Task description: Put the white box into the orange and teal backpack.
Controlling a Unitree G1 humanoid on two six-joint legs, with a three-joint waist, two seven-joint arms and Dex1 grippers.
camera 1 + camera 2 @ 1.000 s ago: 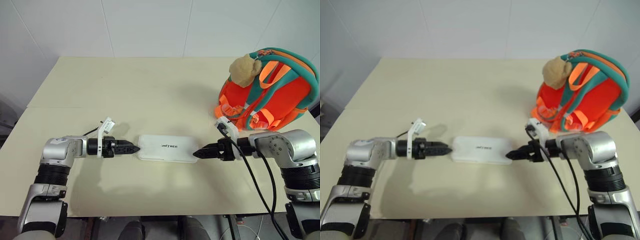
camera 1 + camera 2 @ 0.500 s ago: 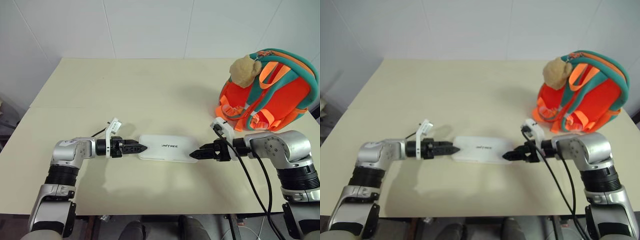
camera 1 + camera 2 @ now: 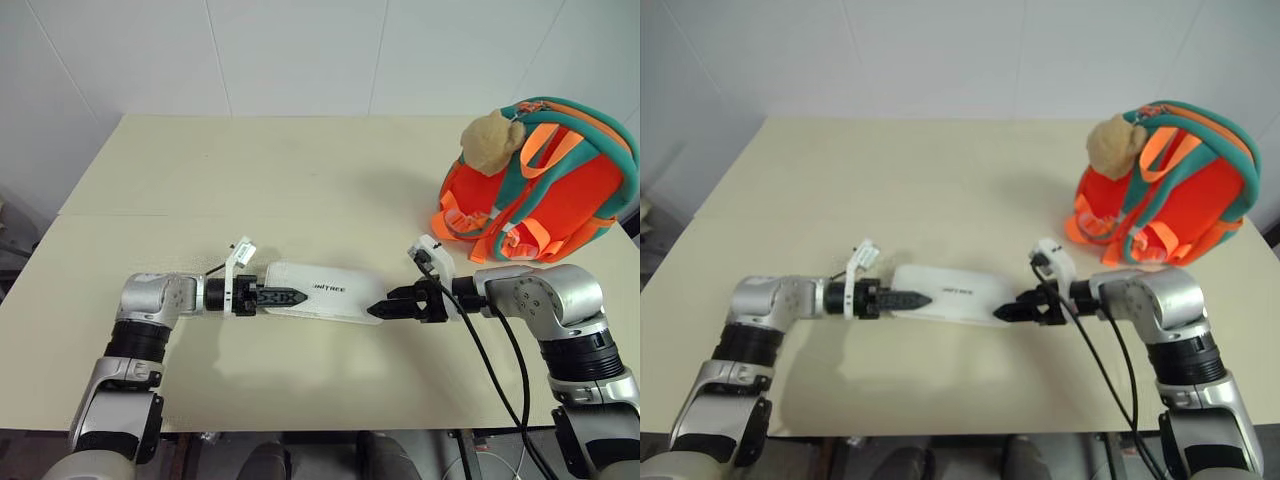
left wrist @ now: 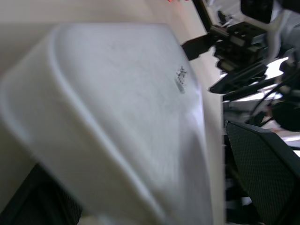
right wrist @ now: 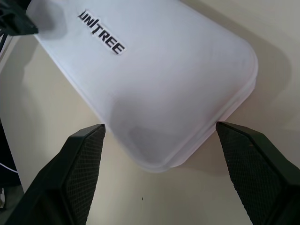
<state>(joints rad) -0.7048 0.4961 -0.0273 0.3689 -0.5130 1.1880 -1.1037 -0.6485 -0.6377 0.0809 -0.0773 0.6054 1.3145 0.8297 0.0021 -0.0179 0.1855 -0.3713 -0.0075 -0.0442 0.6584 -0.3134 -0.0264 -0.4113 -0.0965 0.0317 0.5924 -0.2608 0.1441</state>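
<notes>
The white box (image 3: 335, 290), flat with dark lettering, lies in the middle of the table, its left end looking slightly raised. My left gripper (image 3: 292, 296) reaches in from the left, open, and its fingers straddle the box's left end; that end (image 4: 117, 117) looms between one dark finger (image 4: 262, 173) and the other. My right gripper (image 3: 380, 311) comes from the right, open. Its pads (image 5: 79, 173) stand either side of the box's right end (image 5: 154, 79) with small gaps. The orange and teal backpack (image 3: 560, 190) stands upright at the far right, apart from both grippers.
A tan plush toy (image 3: 488, 140) hangs at the backpack's upper left. The beige table (image 3: 300, 170) stretches back to a white wall. A black cable (image 3: 490, 350) trails from my right wrist toward the table's front edge.
My left gripper has slid right until its fingers overlap the box's left end. The box has shifted slightly left and its left end has tipped up.
</notes>
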